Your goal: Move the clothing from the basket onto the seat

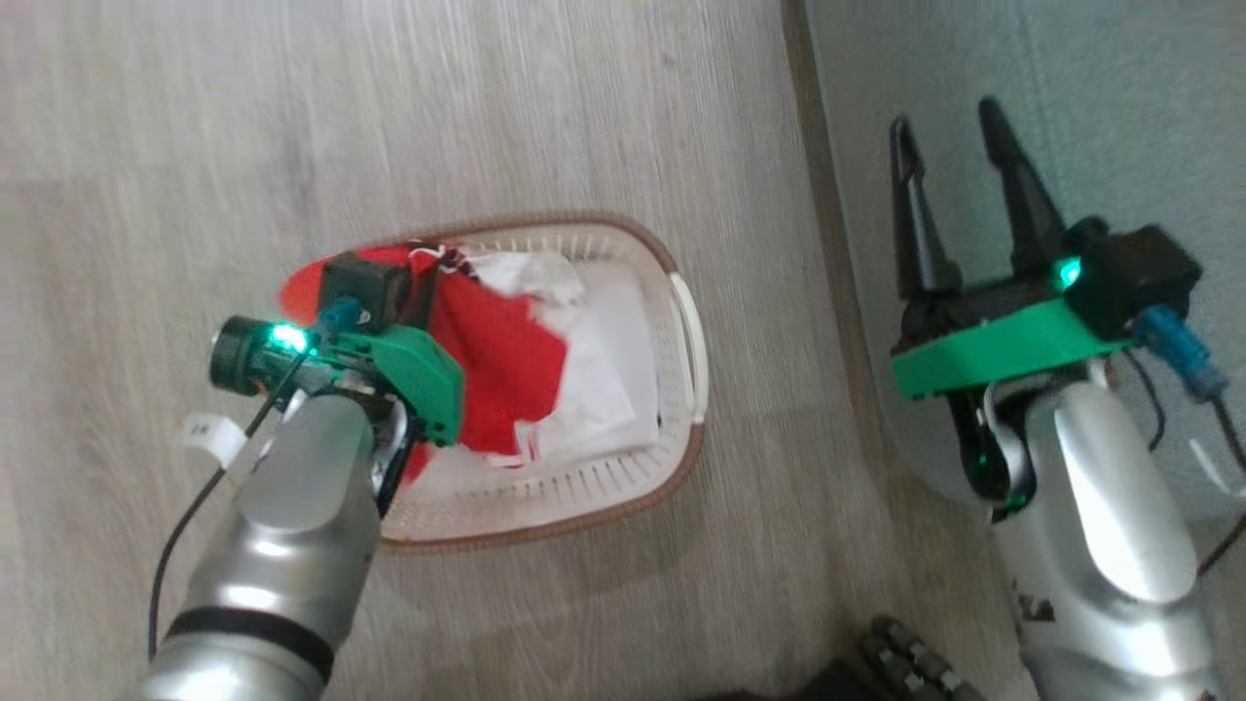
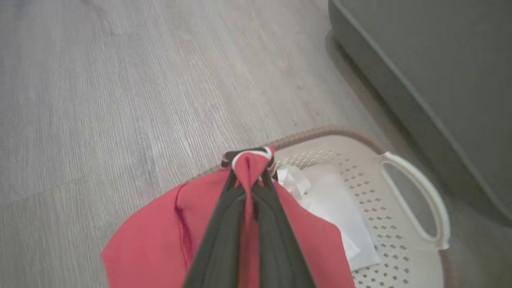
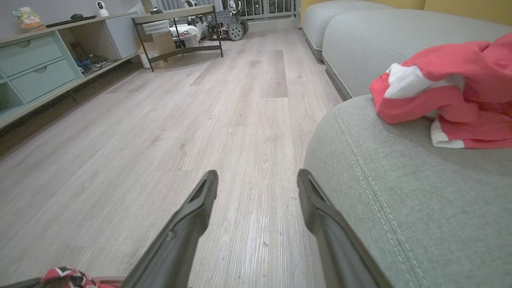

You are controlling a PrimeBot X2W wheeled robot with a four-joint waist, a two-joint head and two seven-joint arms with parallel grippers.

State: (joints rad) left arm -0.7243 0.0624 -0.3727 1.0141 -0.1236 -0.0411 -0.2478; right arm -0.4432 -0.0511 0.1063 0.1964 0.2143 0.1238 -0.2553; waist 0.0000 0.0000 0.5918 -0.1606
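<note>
left gripper (image 2: 249, 176) is pinching the red jersey (image 2: 152, 240) over the basket (image 2: 372, 218); right gripper (image 1: 946, 122) is hanging open by the seat (image 1: 1119, 97) edge.

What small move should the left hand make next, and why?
Probably lift straight up. The left hand is shut on the collar of the red garment, most of which lies in the basket and over its rim. Raising it should pull the cloth free before a swing to the seat.
</note>
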